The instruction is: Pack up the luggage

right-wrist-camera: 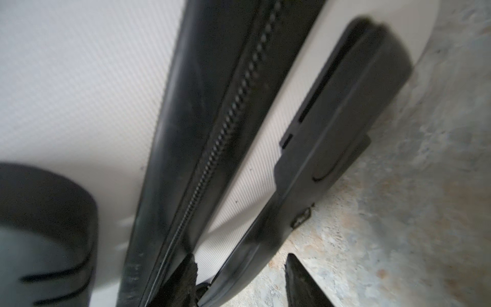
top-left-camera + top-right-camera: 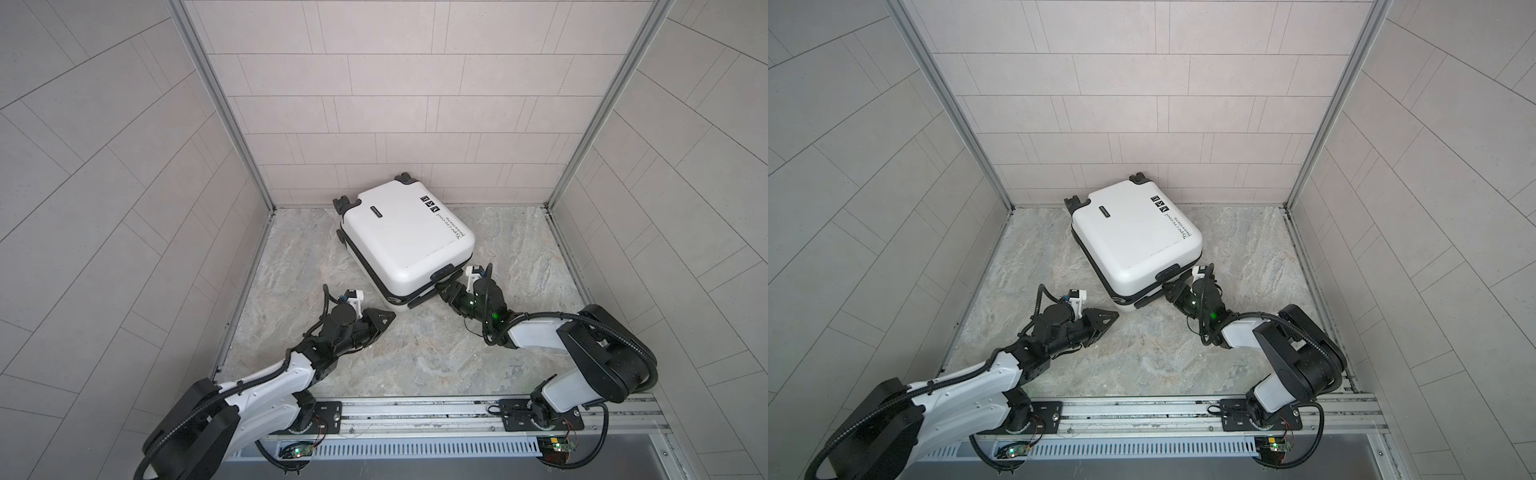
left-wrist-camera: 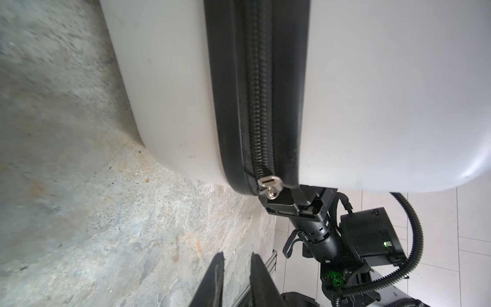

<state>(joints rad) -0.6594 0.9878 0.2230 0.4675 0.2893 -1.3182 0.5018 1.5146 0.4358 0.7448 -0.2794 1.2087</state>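
Left gripper (image 3: pixel 236 259): fingers nearly together with a narrow gap, holding nothing, low over the floor (image 3: pixel 93 212). The zipper slider (image 3: pixel 269 186) sits directly ahead of the fingertips, on the nearest corner of the luggage (image 2: pixel 405 237). The luggage lies flat with its shells together, just beyond both grippers.

Closing the zip appears to be the step in hand. Advance straight at the slider, clamp on the metal only, then draw along the zipper line, never away from the shell.

Right gripper (image 1: pixel 240 256): jaws apart, astride the black handle (image 1: pixel 345 106), with a gap on one side. Brace here so the case cannot slide.
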